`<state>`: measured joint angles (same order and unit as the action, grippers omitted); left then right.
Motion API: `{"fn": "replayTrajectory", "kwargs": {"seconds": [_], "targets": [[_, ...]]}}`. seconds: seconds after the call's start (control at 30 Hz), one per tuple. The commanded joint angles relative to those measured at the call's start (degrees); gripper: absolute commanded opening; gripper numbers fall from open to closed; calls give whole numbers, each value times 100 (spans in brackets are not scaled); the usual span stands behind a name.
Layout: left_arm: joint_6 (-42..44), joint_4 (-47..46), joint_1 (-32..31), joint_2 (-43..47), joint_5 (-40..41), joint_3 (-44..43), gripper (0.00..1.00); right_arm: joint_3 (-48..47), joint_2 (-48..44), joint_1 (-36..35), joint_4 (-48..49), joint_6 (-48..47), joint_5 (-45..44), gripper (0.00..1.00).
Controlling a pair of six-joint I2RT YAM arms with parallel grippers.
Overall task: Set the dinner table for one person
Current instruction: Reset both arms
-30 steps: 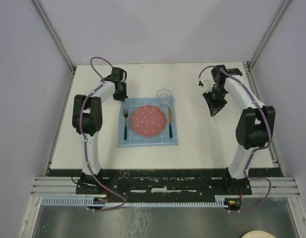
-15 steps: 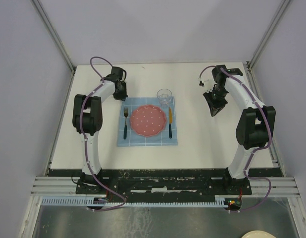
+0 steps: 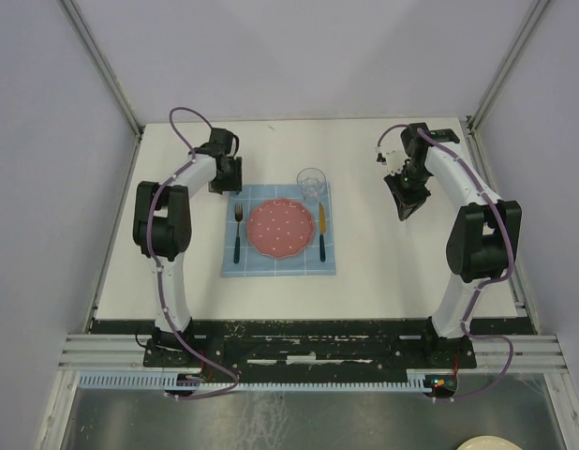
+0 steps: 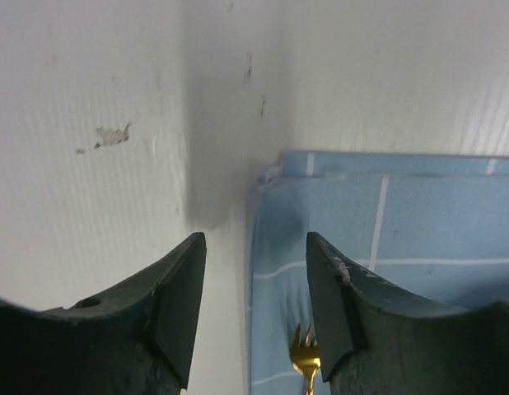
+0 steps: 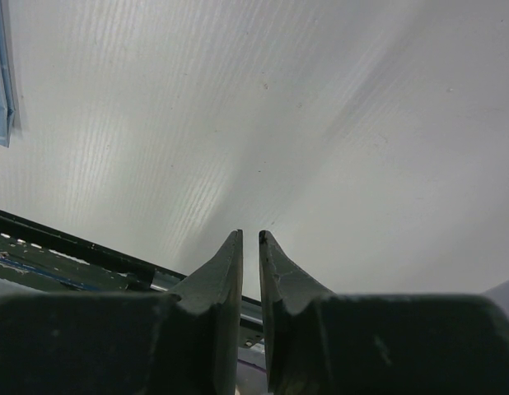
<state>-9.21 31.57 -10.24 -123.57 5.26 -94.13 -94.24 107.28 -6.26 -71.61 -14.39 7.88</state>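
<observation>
One placemat (image 3: 279,242), one pink plate (image 3: 276,228), one fork (image 3: 238,234), one knife (image 3: 321,231), one glass (image 3: 311,182), two robot arms.

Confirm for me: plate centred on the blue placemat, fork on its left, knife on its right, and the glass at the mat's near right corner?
Not quite. The glass stands at the far right corner of the placemat, beyond the knife; the top external view shows it. Plate and fork are as you say.

Even, bright, diffuse light fills the overhead view with faint shadows, while both wrist views show soft grey shadow bands on the desk (image 3: 383,244) and blurred near fingers.
</observation>
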Motion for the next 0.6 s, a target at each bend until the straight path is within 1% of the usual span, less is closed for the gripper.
{"fn": "replayTrajectory", "kwargs": {"seconds": [0.0, 0.07, 0.17, 0.27, 0.33, 0.37, 0.4, 0.43, 0.47, 0.57], "targets": [[361, 294, 25, 1044, 380, 224, 57, -96, -196, 21, -36, -43, 25, 21], [426, 395, 27, 1484, 396, 446, 55, -111, -220, 20, -24, -41, 14, 21], [526, 510, 37, 2223, 641, 826, 54, -7, -287, 20, 89, 9, 9, 20], [826, 651, 44, 2939, 659, 1425, 56, 76, -295, 22, 227, 136, 43, 20], [971, 640, 40, 3374, 703, 1871, 60, -3, -210, 20, 258, 223, 41, 19], [1075, 575, 47, 3550, 717, 2096, 60, -92, -139, 20, 237, 264, 12, 19], [1143, 477, 41, 3695, 772, 2325, 61, -212, -63, 20, 186, 284, 23, 19], [1160, 398, 45, 3799, 807, 2490, 65, -263, 6, 21, 147, 299, 58, 19], [1140, 368, 49, 3841, 840, 2591, 67, -342, 49, 20, 111, 323, 113, 19], [963, 384, 61, 3784, 724, 2681, 67, -461, 104, 20, 58, 324, 306, 20]]}}
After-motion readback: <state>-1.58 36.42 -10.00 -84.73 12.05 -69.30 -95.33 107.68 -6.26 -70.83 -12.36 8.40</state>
